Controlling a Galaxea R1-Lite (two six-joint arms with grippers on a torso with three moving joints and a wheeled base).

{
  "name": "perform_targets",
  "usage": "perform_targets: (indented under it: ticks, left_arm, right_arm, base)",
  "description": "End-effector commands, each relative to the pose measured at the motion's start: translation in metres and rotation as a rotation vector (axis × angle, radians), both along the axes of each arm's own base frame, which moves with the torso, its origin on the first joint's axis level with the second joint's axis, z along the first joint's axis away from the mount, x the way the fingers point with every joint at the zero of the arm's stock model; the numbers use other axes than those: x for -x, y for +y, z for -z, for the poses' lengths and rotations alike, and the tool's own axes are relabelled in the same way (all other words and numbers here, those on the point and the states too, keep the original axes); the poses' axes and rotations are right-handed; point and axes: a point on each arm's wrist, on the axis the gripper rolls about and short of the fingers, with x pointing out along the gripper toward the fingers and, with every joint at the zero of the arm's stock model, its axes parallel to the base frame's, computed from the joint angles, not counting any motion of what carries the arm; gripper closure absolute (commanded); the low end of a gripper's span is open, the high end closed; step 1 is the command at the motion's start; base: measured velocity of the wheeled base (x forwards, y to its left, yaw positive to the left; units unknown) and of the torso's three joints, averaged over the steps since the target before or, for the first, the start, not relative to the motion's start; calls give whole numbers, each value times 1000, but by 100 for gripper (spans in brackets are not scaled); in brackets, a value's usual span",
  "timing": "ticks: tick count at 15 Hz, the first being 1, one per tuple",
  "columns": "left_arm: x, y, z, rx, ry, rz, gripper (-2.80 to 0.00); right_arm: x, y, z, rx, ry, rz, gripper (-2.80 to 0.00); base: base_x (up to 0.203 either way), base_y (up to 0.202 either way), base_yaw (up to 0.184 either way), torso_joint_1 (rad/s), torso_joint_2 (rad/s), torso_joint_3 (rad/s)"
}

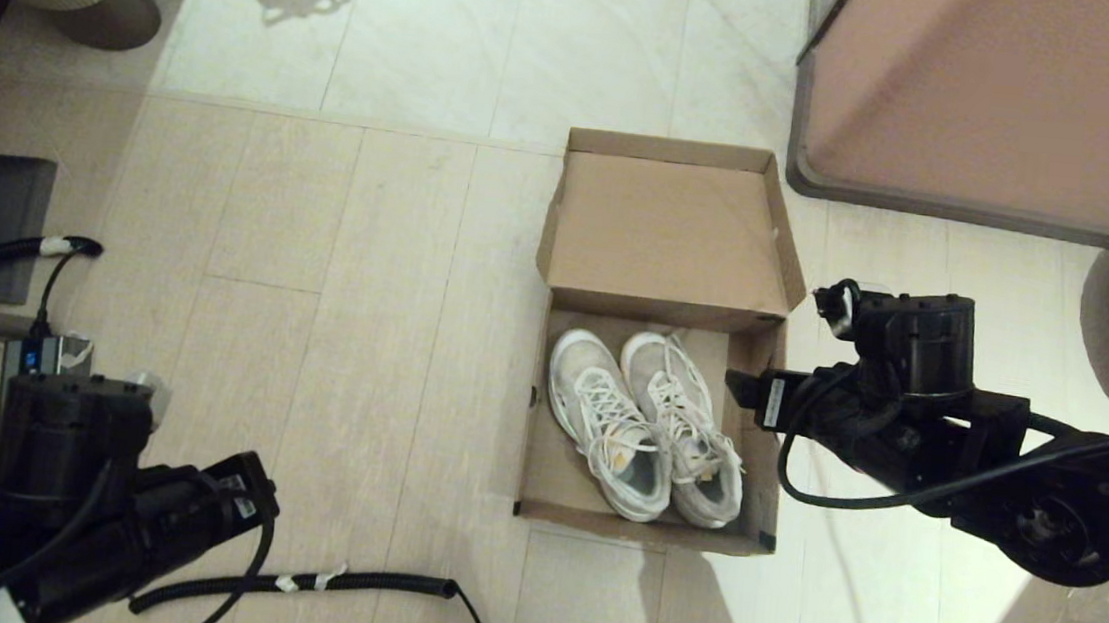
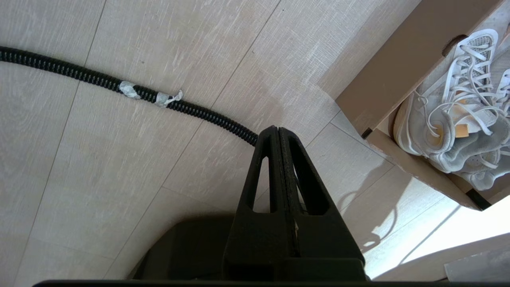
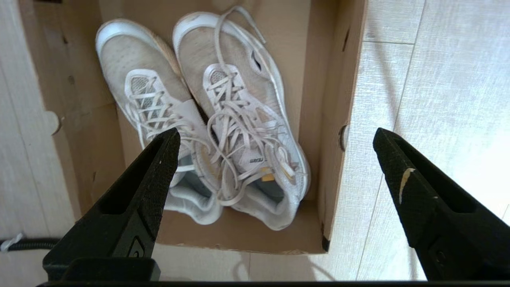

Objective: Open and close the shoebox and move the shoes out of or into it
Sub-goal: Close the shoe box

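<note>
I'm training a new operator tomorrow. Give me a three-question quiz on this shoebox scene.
1. True or false: the shoebox lid is closed.
2. Where are the shoes? A) on the floor B) inside the shoebox C) in a gripper
3. Fill in: the right gripper is ____, and the left gripper is ____.

Key
1. False; the lid stands open.
2. B; both lie side by side in the box.
3. Open; shut, holding nothing.
</note>
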Motion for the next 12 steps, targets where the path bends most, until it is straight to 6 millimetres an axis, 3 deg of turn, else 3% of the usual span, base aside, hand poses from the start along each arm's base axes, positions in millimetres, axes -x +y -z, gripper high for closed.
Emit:
perform_targets:
  ticks: [1, 8, 12]
  left_arm:
    - [0, 0, 0, 2, -3, -4, 0]
    - [1, 0, 0, -1, -6, -7, 0]
    - [9, 3, 9, -9, 11, -11, 0]
  right_arm:
    - [0, -1, -1, -3, -5, 4, -280]
    - [5, -4, 6, 0, -1, 7, -280]
    - [13, -8, 11, 7, 1, 5, -280]
  base:
    - [0, 0, 0, 0, 0, 0]
    - [0, 0, 0, 0, 0, 0]
    - [0, 0, 0, 0, 0, 0]
